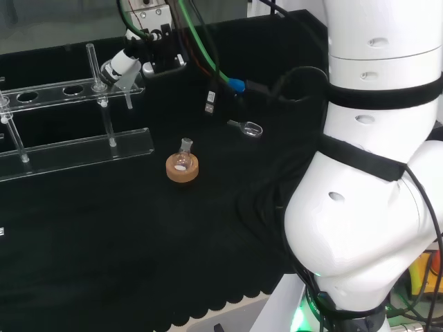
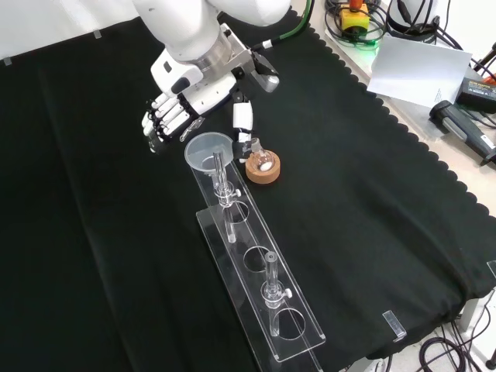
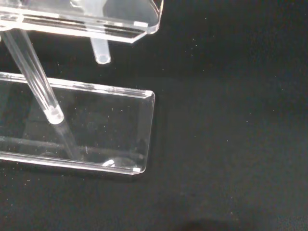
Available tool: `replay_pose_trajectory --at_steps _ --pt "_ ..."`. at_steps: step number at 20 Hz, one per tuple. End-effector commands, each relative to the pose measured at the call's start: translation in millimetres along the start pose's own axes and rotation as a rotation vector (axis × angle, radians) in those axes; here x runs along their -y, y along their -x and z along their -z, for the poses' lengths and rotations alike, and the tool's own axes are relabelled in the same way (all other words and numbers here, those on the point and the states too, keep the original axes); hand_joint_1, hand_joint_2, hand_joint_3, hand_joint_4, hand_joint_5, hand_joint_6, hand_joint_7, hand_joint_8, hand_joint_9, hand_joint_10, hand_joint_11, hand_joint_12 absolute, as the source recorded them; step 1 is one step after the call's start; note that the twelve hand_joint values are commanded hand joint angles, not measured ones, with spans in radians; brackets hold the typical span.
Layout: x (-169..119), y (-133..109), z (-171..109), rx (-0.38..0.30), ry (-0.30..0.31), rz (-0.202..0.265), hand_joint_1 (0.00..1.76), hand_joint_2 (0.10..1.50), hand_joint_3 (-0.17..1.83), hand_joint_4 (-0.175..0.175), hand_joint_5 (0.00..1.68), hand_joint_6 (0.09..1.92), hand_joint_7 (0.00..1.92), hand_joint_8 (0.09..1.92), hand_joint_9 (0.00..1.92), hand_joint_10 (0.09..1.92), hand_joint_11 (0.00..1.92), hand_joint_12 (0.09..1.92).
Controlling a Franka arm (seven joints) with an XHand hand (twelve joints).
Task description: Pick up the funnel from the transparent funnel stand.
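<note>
The clear funnel (image 2: 209,149) sits in the end hole of the transparent funnel stand (image 2: 298,341); its stem (image 3: 101,52) hangs below the upper shelf, above the base plate (image 3: 110,125). In the head view the funnel (image 1: 119,83) is at the right end of the stand (image 1: 76,152). The hand (image 2: 172,108) hovers just behind the funnel, with its bent fingers (image 2: 159,124) on one side of the rim and the thumb (image 2: 242,116) on the other. It holds nothing. In the head view the hand (image 1: 123,62) is right over the funnel's mouth.
A small round flask on a cork ring (image 2: 263,167) stands well apart from the funnel and thumb in the head view (image 1: 183,167), nearer the camera. A small clear scoop (image 1: 247,128) and a cable plug (image 1: 210,102) lie further right. Two upright posts (image 2: 270,287) rise from the stand.
</note>
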State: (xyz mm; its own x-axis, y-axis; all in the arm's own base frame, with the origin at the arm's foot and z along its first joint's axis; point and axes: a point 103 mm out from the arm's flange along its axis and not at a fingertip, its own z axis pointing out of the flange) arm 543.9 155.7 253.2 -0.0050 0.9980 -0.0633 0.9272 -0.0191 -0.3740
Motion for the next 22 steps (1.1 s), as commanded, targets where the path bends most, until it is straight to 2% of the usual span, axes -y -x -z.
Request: replay_pose_trajectory --at_steps 1,11,22 --pt "-2.8 -4.9 -1.3 0.009 -0.013 0.017 0.43 0.73 0.01 -0.035 0.0 0.09 0.21 0.32 0.0 0.47 0.0 0.39" --pt "18.5 -5.9 22.0 -0.017 0.043 0.053 0.41 0.73 0.01 -0.041 0.0 0.09 0.2 0.42 0.0 0.57 0.0 0.42" --pt "25.6 -6.6 13.6 0.002 0.004 0.091 0.4 0.73 0.01 -0.042 0.0 0.09 0.19 0.45 0.0 0.6 0.0 0.43"
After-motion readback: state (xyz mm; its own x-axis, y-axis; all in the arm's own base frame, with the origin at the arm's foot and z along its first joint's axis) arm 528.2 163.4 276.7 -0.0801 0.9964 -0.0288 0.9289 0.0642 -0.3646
